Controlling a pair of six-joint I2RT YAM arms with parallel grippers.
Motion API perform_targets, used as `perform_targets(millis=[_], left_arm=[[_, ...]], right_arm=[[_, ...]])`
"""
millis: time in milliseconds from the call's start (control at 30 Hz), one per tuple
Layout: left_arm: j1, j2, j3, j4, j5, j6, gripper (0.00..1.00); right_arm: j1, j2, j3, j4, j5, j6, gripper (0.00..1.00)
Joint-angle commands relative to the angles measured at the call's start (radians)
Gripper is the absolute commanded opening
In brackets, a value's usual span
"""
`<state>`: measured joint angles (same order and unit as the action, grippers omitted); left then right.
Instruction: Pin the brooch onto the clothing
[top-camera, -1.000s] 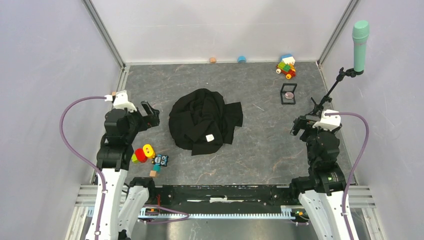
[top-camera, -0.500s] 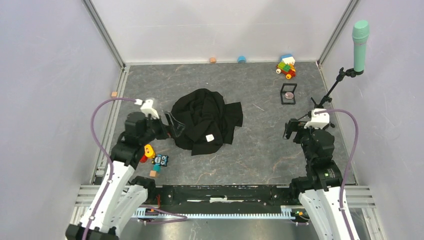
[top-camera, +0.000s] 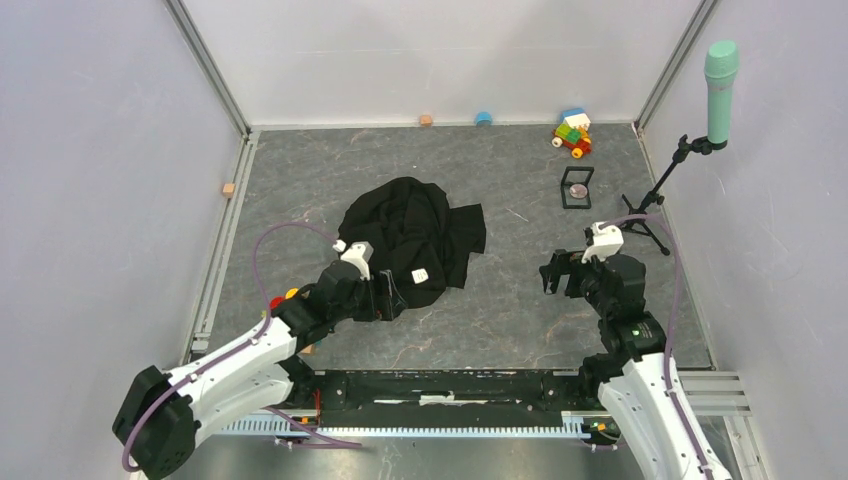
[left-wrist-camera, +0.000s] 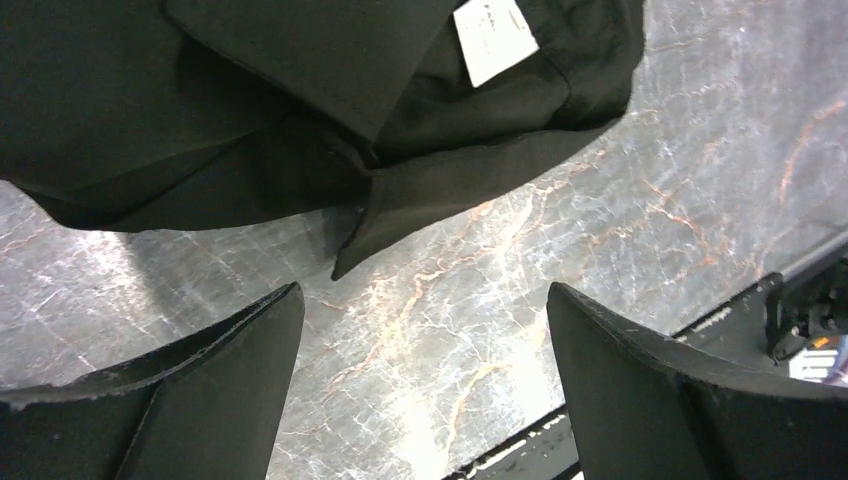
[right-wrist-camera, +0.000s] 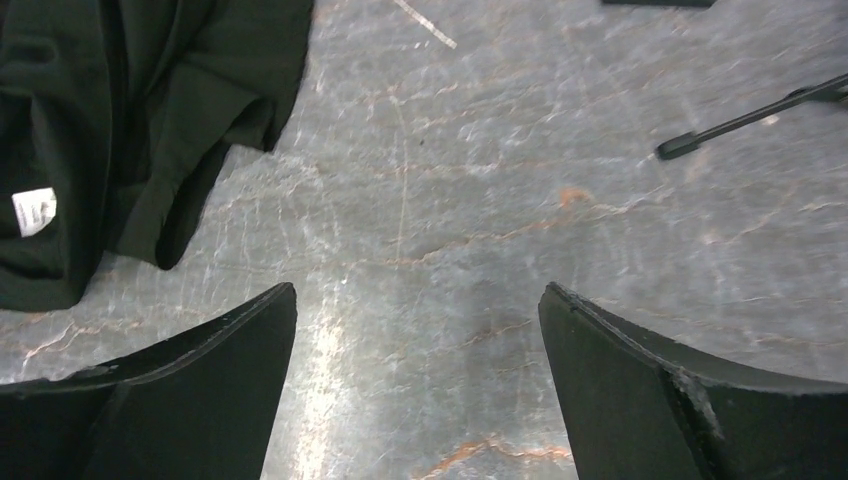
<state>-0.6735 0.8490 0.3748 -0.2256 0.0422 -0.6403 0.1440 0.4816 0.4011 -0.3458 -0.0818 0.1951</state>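
Note:
The clothing (top-camera: 405, 238) is a crumpled black shirt in the middle of the table, its white collar label (top-camera: 420, 275) facing up. The brooch (top-camera: 578, 189), a small pale disc, lies inside a black square frame box (top-camera: 577, 200) at the back right, far from both grippers. My left gripper (top-camera: 385, 297) hovers open at the shirt's near edge; in the left wrist view the clothing (left-wrist-camera: 250, 100) lies just beyond the left gripper (left-wrist-camera: 425, 290), with bare table between the fingers. My right gripper (top-camera: 550, 272) stands open over bare table right of the clothing (right-wrist-camera: 130, 120).
A teal microphone (top-camera: 720, 75) on a tripod stand (top-camera: 650, 215) sits at the right edge; one stand leg (right-wrist-camera: 750, 115) shows ahead of the right gripper. A block toy (top-camera: 571, 133), blue cap (top-camera: 483, 118) and small blocks line the back. Coloured toys (top-camera: 285, 297) lie under the left arm.
The left arm swung from the table's left side rightward to the shirt's near edge. The right arm shifted left toward the middle. Both grippers stayed open.

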Motion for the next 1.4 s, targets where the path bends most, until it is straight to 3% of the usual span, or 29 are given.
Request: perform_targets(millis=[0, 167, 533, 667, 800, 933, 1067, 1367], left_arm=[[-0.020, 0.011, 0.002, 0.075, -0.150, -0.030, 0.96], [-0.020, 0.070, 0.006, 0.116, -0.155, -0.007, 0.94], [-0.020, 0.226, -0.015, 0.311, -0.074, -0.046, 0.60], [-0.020, 0.266, -0.002, 0.339, -0.049, -0.035, 0.37], [-0.020, 0.293, 0.006, 0.341, -0.047, -0.023, 0.19], [-0.020, 0.300, 0.002, 0.335, -0.047, -0.018, 0.07], [-0.020, 0.300, -0.012, 0.350, -0.008, -0.024, 0.03], [-0.021, 0.292, -0.010, 0.364, 0.047, -0.027, 0.02]], right_arm=[[0.005, 0.020, -0.040, 0.067, -0.091, 0.026, 0.94], [0.005, -0.004, -0.094, 0.101, -0.141, 0.060, 0.90], [0.005, -0.008, -0.143, 0.105, -0.181, 0.059, 0.89], [0.004, 0.015, -0.160, 0.167, -0.272, 0.085, 0.91], [0.028, 0.057, -0.199, 0.333, -0.372, 0.186, 0.88], [0.155, 0.140, -0.201, 0.461, -0.318, 0.246, 0.75], [0.305, 0.263, -0.200, 0.602, -0.265, 0.305, 0.60], [0.573, 0.603, -0.078, 0.809, -0.126, 0.330, 0.57]])
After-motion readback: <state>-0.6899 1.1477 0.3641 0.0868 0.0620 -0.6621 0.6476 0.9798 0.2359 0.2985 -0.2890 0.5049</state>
